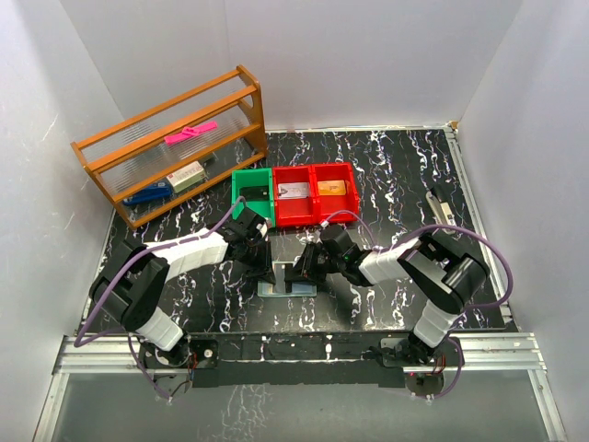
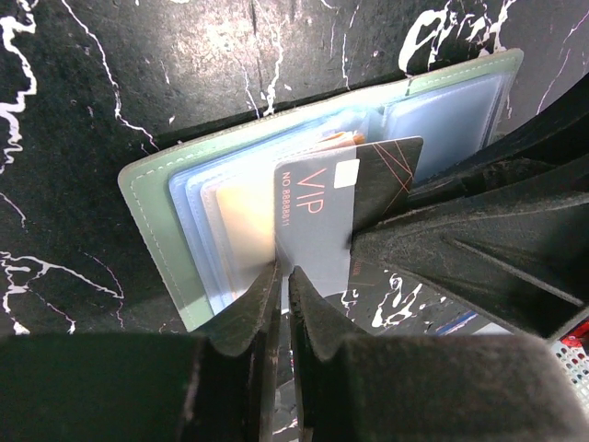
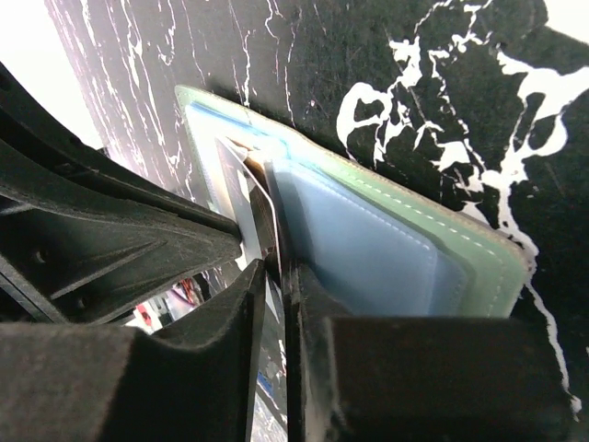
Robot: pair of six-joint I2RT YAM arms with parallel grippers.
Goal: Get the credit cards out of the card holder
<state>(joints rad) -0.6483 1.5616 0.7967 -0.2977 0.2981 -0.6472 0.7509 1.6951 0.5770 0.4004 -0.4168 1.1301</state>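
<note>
The card holder (image 1: 271, 289) (image 2: 156, 221) (image 3: 460, 249) lies open on the black marble table, pale blue inside with green edging. A grey credit card (image 2: 313, 212) marked VIP stands partly out of a pocket, and a tan card (image 2: 244, 221) stays in the sleeves. My left gripper (image 2: 285, 272) (image 1: 267, 273) is shut on the grey card's lower corner. My right gripper (image 3: 281, 267) (image 1: 300, 273) faces it from the other side. Its jaws are a narrow slit apart, with the card's edge (image 3: 267, 210) in the slit. Its fingers (image 2: 433, 239) fill the right of the left wrist view.
Just behind the grippers stand a green bin (image 1: 251, 189) and two red bins (image 1: 293, 210) (image 1: 335, 204), each red one holding a card. A wooden rack (image 1: 170, 138) with small items stands at the back left. A small white object (image 1: 440, 204) lies at the right.
</note>
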